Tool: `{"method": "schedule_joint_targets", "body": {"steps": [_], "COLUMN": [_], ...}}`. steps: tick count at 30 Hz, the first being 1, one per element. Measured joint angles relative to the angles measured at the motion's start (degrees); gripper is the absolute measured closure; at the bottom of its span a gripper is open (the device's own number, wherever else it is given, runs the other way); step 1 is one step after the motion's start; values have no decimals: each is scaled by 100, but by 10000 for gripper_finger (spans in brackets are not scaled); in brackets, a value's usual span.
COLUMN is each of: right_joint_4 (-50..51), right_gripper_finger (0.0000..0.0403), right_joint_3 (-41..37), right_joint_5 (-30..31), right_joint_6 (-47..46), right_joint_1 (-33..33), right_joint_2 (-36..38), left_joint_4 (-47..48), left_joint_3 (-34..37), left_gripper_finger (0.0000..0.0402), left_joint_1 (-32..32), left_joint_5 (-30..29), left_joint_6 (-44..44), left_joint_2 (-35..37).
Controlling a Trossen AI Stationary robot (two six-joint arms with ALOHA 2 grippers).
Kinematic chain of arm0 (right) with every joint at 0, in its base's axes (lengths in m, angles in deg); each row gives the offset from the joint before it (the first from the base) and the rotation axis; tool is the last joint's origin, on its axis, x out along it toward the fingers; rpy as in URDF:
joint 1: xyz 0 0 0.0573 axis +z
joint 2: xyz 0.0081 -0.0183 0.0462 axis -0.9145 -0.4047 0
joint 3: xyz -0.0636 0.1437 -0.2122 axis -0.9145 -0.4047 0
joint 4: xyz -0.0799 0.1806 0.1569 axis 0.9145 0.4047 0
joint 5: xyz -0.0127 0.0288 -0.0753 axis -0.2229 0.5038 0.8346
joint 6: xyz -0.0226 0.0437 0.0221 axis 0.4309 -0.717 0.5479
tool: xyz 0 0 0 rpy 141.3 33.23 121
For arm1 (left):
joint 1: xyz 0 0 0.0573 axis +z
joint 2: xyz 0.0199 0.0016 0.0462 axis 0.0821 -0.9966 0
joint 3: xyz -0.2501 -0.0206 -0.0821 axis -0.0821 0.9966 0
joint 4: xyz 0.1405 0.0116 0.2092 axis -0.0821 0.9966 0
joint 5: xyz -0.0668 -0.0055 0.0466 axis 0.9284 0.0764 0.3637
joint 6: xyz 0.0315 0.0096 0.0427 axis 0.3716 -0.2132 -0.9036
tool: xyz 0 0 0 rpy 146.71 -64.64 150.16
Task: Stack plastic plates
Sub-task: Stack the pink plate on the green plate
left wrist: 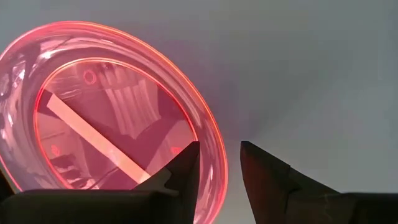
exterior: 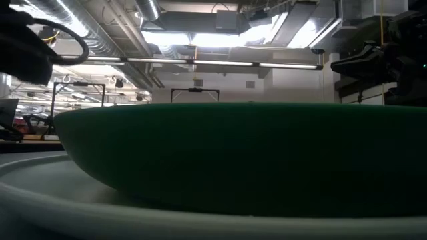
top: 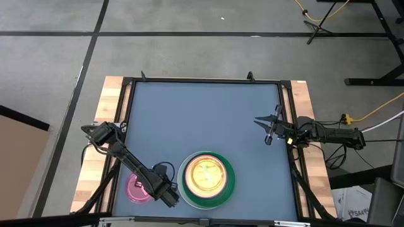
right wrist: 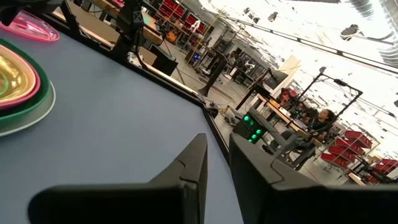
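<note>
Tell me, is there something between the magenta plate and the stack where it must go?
Nothing visible does. The magenta plate lies beside the stack, with only bare table between them. The left gripper is at the plate's rim, jaws open astride it.

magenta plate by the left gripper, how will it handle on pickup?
Magenta plate looks thin, translucent plastic: probably light and stiff. The glossy rim may slip between the left gripper's open fingers straddling it. Shallow and flat on the table, it's unlikely to roll.

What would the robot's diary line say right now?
left gripper: open over rim of magenta plate | right gripper: waiting at table's right edge, empty | stack: built beside magenta plate
</note>
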Motion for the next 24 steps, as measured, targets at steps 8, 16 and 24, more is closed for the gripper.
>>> {"method": "schedule_joint_targets", "body": {"steps": [8, 16, 24], "right_joint_4": [1, -1, 1], "right_gripper_finger": [341, 341, 341], "right_joint_3": [-1, 0, -1], "right_joint_5": [-1, -1, -1], "right_joint_6": [1, 1, 1], "right_joint_1": [0, -2, 0], "right_joint_2": [0, 0, 0], "left_joint_4": [132, 168, 163], "left_joint_3": [0, 0, 0], "left_gripper_finger": [293, 293, 293], "left_joint_1": [-16, -110, -230], "left_joint_5": [144, 209, -48], "left_joint_6": [0, -35, -50], "left_joint_2": [-92, -92, -92]}}
